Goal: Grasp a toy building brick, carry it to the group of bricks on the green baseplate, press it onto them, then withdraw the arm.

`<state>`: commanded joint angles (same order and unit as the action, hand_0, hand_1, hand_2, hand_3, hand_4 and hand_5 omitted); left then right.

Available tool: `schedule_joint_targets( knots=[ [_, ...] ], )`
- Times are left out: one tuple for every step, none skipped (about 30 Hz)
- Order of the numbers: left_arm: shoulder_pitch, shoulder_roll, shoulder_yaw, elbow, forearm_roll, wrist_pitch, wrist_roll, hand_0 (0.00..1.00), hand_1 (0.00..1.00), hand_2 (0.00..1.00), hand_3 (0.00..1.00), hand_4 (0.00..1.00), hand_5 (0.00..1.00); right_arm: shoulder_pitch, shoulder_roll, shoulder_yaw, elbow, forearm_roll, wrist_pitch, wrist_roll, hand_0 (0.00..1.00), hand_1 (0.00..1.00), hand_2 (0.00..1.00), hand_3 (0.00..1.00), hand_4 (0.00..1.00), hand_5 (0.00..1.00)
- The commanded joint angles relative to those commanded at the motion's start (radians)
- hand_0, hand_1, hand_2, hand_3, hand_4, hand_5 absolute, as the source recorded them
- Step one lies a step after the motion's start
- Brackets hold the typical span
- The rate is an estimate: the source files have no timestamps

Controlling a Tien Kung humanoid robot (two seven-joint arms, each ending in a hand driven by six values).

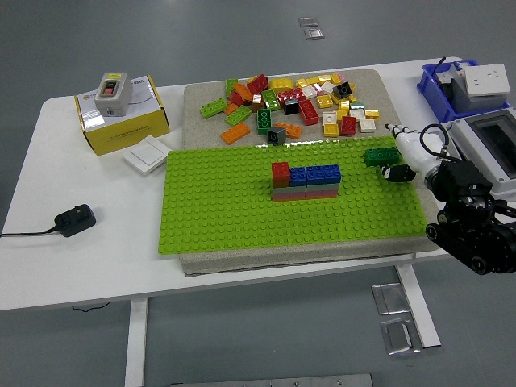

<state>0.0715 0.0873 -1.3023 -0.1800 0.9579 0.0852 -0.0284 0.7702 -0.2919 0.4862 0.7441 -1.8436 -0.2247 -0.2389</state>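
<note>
The right hand (401,161) comes in over the table's right edge and is open beside a dark green brick (380,156), its dark fingertips (397,172) near the brick's right end. The brick sits at the right end of the green baseplate (226,218), close to that plate's far right corner. Behind the hand, the white forearm and black joints of the right arm run back to the table's right edge.

Well apart from the dark green brick, near the baseplate's middle, stands the group of bricks (305,181): a red brick at its left end, blue ones beside it, and paler layers beneath. The baseplate lies on a grey mat (198,101) that reaches toward the table's far edge, and there a loose pile of bricks (294,101) in red, yellow, green, orange, white and black is scattered.

Toward the table's far left corner is a yellow box (125,121) with a grey switch unit on top, a white wall switch (146,153) just beside it. A black power adapter (75,219) lies near the left edge. At the far right corner sits a blue bin (431,85), with a grey case beside it.
</note>
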Motion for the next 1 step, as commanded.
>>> schedule_joint_targets(
  knots=[
    [0.000, -0.001, 0.001, 0.000, 0.000, 0.000, 0.000, 0.658, 0.656, 0.595, 0.606, 0.279, 0.719, -0.002, -0.001, 0.005, 0.002, 0.002, -0.003, 0.002, 0.792, 0.900, 0.998, 0.998, 0.615, 0.411]
  ],
)
